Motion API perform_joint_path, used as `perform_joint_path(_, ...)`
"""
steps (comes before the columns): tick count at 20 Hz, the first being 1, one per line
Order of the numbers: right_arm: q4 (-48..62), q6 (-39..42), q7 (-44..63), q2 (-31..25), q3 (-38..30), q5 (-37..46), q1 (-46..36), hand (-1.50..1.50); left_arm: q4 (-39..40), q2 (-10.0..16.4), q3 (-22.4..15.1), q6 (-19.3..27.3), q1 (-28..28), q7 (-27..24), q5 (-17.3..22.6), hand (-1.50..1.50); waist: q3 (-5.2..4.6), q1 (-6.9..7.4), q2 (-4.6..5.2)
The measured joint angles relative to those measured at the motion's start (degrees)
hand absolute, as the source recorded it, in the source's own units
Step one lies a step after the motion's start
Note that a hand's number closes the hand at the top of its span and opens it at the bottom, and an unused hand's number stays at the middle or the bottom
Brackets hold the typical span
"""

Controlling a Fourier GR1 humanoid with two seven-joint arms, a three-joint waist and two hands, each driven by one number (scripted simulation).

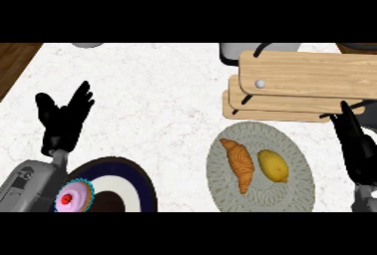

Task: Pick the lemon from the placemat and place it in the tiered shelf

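A yellow lemon lies on the right half of a round grey woven placemat, beside a croissant on its left. The wooden tiered shelf stands at the back right, with three stepped boards. My right hand is at the right edge, fingers straight and pointing up, just right of the placemat and in front of the shelf's lower board; it holds nothing and is apart from the lemon. My left hand rests open at the left, fingers up.
A dark blue and white plate sits at the lower left, with a pink cupcake near its left rim. Grey objects show behind the shelf at the counter's back edge. Wood floor shows past the counter's left edge.
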Motion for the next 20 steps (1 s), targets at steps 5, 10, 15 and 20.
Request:
perform_joint_path(5, -0.81, 6.61, 4.41, -3.92, -1.31, -4.02, -4.79, -1.5, -4.01, -0.74, -2.23, 0.01, -0.04, -3.67, -3.66, 0.0, 0.89, -0.51, 2.35)
perform_joint_path(10, 0.26, 6.38, 4.28, -3.95, -2.72, -4.97, -6.48, 1.5, -5.67, -1.58, -4.48, -0.91, -0.07, -6.19, -5.29, 0.0, 0.72, -0.58, 2.83)
perform_joint_path(15, 4.16, -4.39, -6.76, -0.5, -3.6, 3.6, -5.71, -1.5, -6.48, -3.42, -7.12, -1.26, 2.02, -9.61, -7.31, 0.0, -0.13, 0.18, 2.54)
perform_joint_path(20, 9.04, -0.57, -17.65, 2.25, -7.79, -0.83, -6.02, -1.5, -5.89, -5.34, -7.92, -0.89, 3.38, -11.88, -9.12, 0.0, -0.2, 0.0, 2.44)
